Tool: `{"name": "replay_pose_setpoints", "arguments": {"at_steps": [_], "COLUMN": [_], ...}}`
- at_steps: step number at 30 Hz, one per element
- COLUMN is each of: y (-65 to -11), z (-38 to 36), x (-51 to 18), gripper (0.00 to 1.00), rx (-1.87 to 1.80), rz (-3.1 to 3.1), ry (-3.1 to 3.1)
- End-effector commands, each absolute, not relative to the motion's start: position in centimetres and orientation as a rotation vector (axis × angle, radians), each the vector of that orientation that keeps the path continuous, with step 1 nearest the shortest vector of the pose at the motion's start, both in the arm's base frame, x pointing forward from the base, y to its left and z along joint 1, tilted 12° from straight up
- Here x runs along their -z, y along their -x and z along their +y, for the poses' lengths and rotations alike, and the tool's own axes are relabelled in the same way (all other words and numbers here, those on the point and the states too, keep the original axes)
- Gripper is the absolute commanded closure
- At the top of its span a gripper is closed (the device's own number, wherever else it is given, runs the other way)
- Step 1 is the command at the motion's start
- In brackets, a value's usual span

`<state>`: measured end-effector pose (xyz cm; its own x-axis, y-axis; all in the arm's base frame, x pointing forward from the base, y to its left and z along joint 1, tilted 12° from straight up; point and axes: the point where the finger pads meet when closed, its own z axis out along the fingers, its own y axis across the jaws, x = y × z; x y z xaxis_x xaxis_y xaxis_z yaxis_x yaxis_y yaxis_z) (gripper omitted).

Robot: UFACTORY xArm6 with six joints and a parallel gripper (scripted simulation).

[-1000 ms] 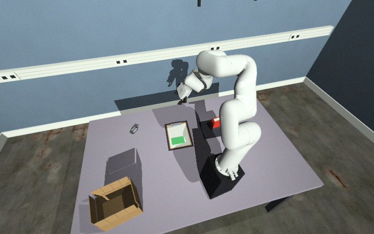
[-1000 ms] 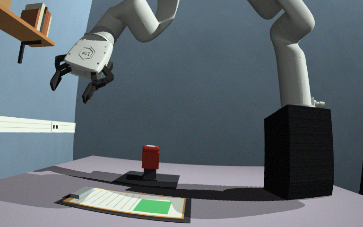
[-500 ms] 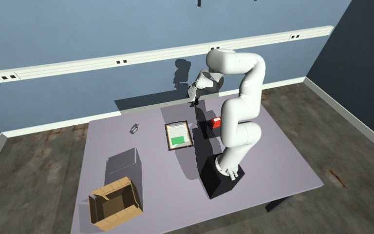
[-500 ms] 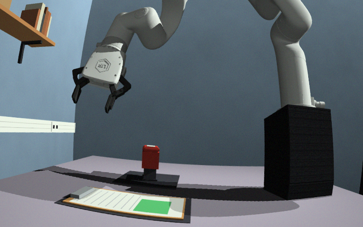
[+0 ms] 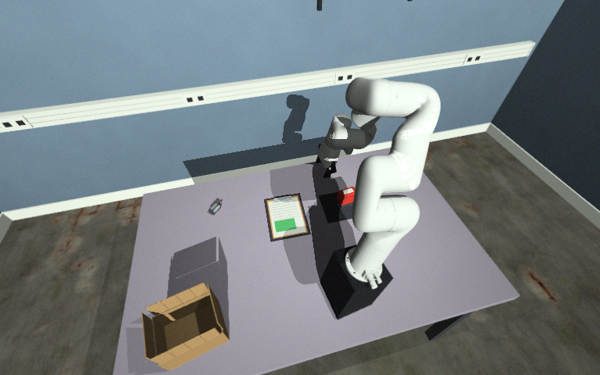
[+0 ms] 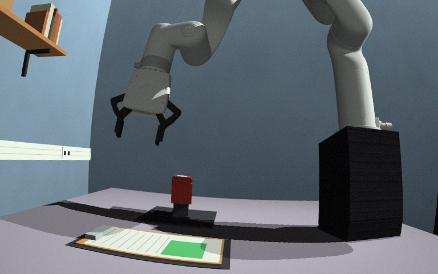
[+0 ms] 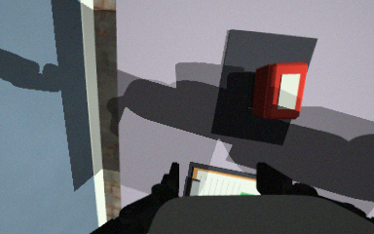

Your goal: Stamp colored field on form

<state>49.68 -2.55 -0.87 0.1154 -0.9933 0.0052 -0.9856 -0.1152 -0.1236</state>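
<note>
A red stamp (image 5: 346,195) (image 6: 181,189) (image 7: 280,90) stands upright on a dark mat (image 5: 328,211) (image 6: 201,216) (image 7: 258,49). In front of the mat lies a clipboard with the form (image 5: 285,208) (image 6: 129,240) (image 7: 221,185). The form's green field (image 5: 285,224) (image 6: 183,249) is bare. My gripper (image 5: 328,171) (image 6: 138,138) (image 7: 217,175) is open and empty. It hangs high above the table, behind and to the left of the stamp, near the table's far edge, with its fingers pointing down.
The arm's black pedestal (image 5: 354,287) (image 6: 360,180) stands to the right of the mat. An open cardboard box (image 5: 185,326) sits at the front left corner. A small grey object (image 5: 215,205) lies left of the form. A wall shelf with books (image 6: 32,32) hangs at the upper left.
</note>
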Motion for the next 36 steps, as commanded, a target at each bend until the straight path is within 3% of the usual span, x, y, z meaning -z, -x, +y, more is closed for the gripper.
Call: {"name": "replay_pose_setpoints", "arguments": {"at_steps": [1,20,36], "y": [-47.6,-40.7,-40.2], "z": [-5.3,-12.0,-12.3], "x": [0.7,1.0,1.0], "gripper": [0.0,0.0,0.0], "rx": [0.176,0.252,0.257], "rz": [2.078,2.177,2.182], "ry": [2.32,2.425,2.431]}}
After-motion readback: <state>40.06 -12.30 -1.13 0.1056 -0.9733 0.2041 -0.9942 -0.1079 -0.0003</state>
